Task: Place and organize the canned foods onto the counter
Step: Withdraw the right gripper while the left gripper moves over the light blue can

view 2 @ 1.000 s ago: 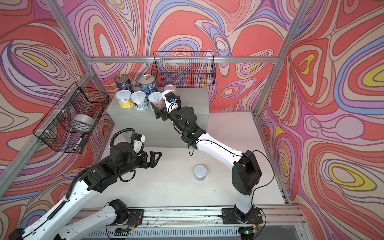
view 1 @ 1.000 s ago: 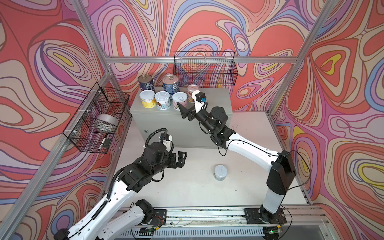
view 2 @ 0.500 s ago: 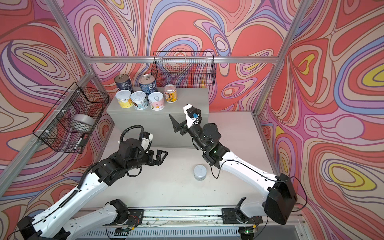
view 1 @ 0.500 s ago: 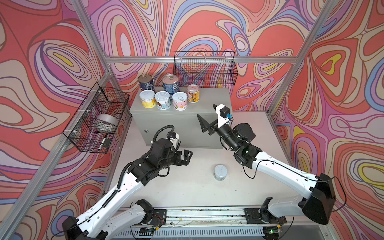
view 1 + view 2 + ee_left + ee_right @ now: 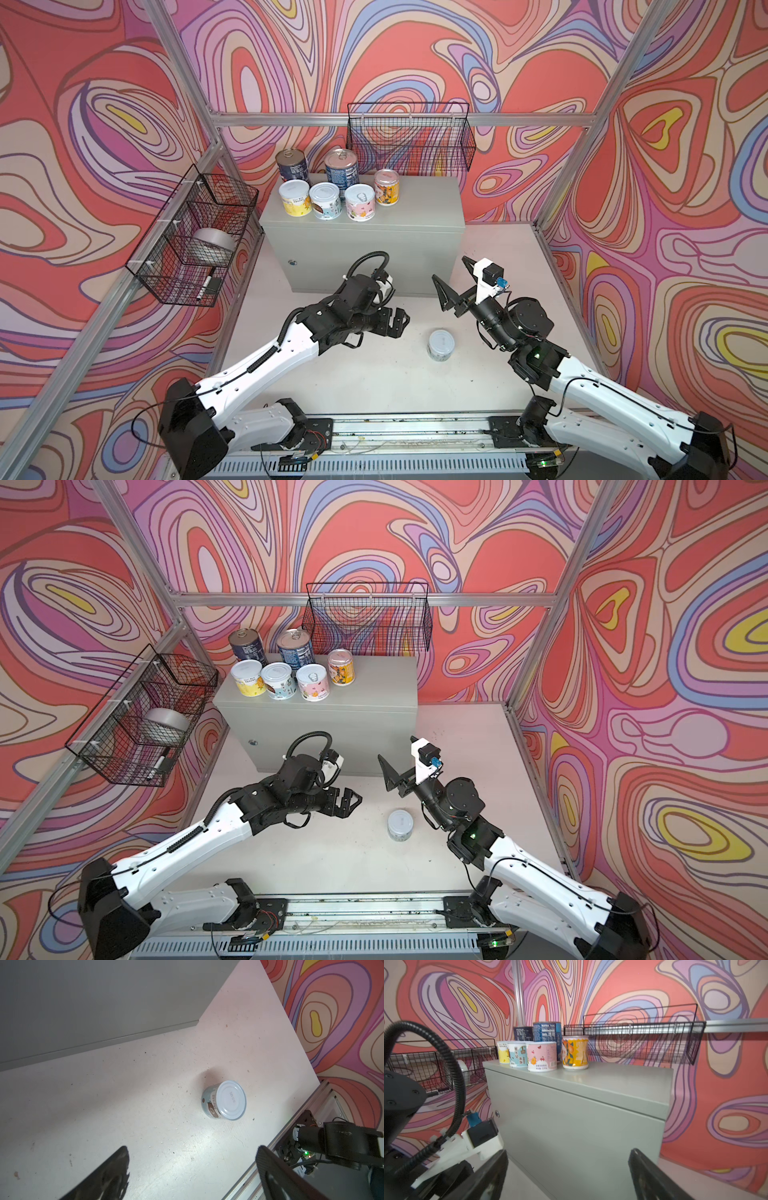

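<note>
Six canned foods stand on the left part of the grey counter point(image 5: 415, 203) point(image 5: 374, 683): two tall dark-blue tins point(image 5: 292, 164) point(image 5: 341, 166) behind, and yellow point(image 5: 295, 197), pale-blue point(image 5: 326, 200), pink point(image 5: 360, 202) and orange point(image 5: 387, 187) tins in front. One pale tin point(image 5: 441, 345) point(image 5: 400, 825) point(image 5: 224, 1100) stands on the white tabletop. My left gripper point(image 5: 401, 322) point(image 5: 192, 1149) is open and empty, just left of that tin. My right gripper point(image 5: 449, 268) point(image 5: 569, 1151) hangs open and empty above the table, facing the counter's front.
A black wire basket point(image 5: 409, 137) hangs on the back wall behind the counter. Another basket point(image 5: 195, 216) on the left wall holds a grey tape roll point(image 5: 210, 245) and a marker. An aluminium rail point(image 5: 395, 428) runs along the table's front edge.
My right gripper has drawn back from the counter top towards the front, leaving the orange tin there. My left gripper has moved right towards the tin on the table.
</note>
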Controlling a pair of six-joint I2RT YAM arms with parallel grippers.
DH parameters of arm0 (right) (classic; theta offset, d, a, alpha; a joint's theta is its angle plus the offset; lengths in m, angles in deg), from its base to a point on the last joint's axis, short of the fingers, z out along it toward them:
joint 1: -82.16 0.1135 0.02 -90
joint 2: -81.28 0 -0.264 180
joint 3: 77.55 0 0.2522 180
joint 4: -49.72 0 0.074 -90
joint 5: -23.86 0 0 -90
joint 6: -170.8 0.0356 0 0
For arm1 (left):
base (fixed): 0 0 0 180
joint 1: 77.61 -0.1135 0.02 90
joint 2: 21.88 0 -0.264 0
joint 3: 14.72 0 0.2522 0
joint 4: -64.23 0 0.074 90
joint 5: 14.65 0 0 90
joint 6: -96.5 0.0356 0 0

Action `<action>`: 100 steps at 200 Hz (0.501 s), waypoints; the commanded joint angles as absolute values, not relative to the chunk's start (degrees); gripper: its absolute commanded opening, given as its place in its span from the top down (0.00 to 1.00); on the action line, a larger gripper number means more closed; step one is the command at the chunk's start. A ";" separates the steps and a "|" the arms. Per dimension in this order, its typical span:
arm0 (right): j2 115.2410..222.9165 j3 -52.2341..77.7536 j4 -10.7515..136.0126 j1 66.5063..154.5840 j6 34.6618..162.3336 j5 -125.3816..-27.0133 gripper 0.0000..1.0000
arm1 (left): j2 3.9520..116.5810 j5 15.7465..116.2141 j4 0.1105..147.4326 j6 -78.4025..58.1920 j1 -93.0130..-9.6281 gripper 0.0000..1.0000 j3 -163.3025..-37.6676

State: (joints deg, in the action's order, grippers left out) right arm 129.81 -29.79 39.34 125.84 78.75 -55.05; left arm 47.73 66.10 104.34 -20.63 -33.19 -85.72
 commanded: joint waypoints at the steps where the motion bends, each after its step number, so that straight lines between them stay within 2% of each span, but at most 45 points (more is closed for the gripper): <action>1: 124.07 -34.18 45.84 125.81 82.09 -50.44 0.07 | 50.08 66.67 101.35 -19.74 -32.10 0.03 -88.47; 51: 107.98 -47.48 50.36 125.80 91.43 -45.93 0.07 | 57.31 66.32 96.37 -21.18 -29.40 0.07 -90.93; 100: 101.10 -50.49 58.17 125.84 95.07 -41.89 0.07 | 66.35 65.58 93.54 -18.86 -27.24 0.08 -94.13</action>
State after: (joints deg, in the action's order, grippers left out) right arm 103.56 -49.90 52.34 125.84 91.58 -45.65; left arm 63.40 66.12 96.17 -20.09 -27.72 -92.43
